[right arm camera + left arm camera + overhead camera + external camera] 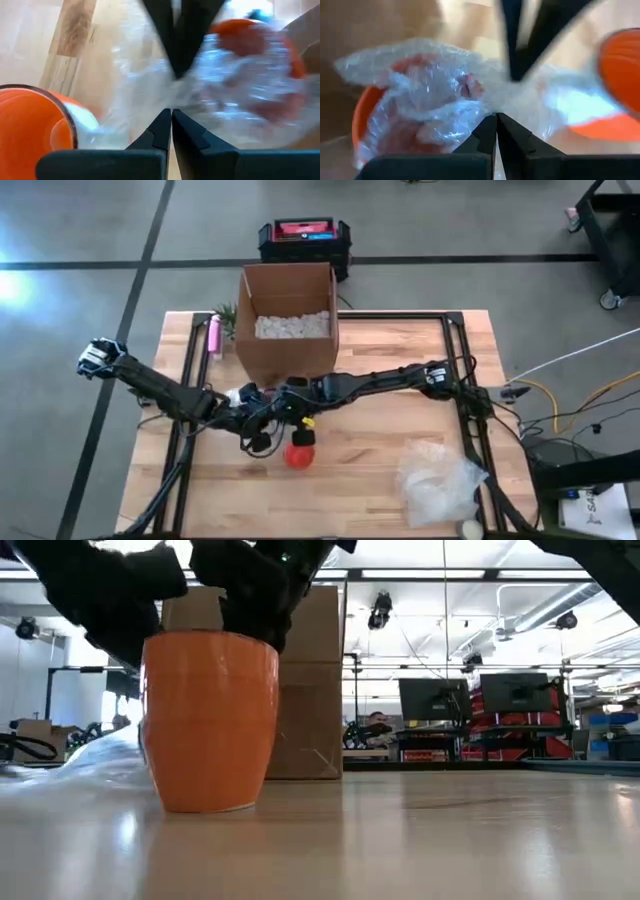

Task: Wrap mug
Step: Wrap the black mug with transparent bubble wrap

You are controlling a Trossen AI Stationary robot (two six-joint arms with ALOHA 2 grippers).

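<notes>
Both hands (496,117) (171,114) pinch bubble wrap (440,95) beside the orange mug (210,720)

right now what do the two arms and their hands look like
Both arms are dark, slim and jointed. The left arm has a white-marked joint at its outer end; the right arm carries dark cabling near its base. There is a small yellow marking where the hands meet. Up close, the left hand and right hand each end in two flat black fingers that taper to points.

The mug (300,453) stands mid-table toward the near edge. A cardboard box (287,320) sits at the far edge behind it. Bubble wrap (437,480) lies by the near right corner.
</notes>
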